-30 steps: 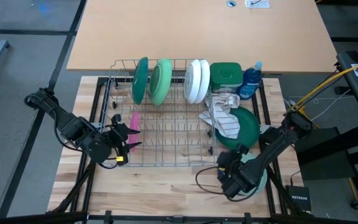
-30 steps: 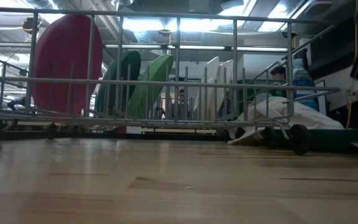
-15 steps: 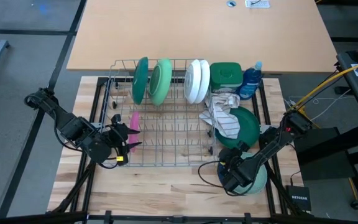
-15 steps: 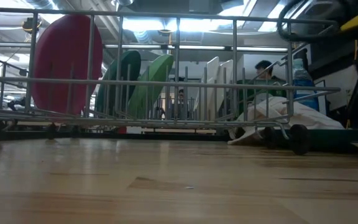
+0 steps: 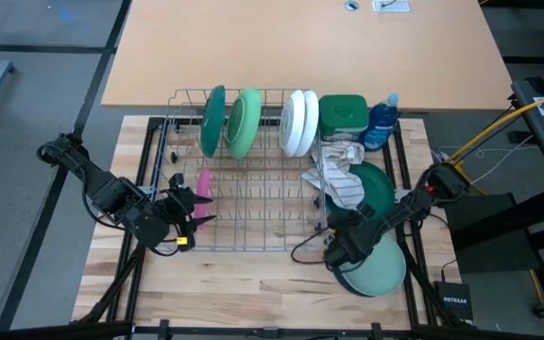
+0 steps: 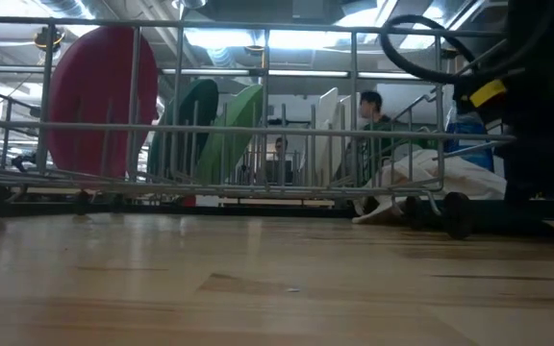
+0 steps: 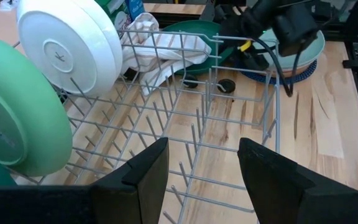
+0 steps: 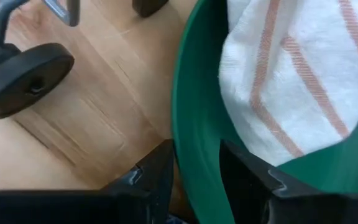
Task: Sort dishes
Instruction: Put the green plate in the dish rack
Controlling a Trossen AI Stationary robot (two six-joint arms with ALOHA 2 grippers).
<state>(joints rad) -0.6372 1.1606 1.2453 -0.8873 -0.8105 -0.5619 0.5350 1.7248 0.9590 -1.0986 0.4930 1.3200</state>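
Wood table [image 5: 253, 283] | left fingers [image 7: 201, 165] parted, empty | right fingers [image 8: 194, 165] straddle dark green plate [image 8: 197, 124] rim

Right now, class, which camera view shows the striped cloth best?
The high view: the whole striped cloth shows, lying beside the rack on the dark green plate. The right wrist view shows only a close patch, the left wrist a bunched part, the low view a pale heap.

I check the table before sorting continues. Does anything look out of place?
Yes: a striped cloth sits at the rack's right side and lies across the dark green plate, covering part of it.
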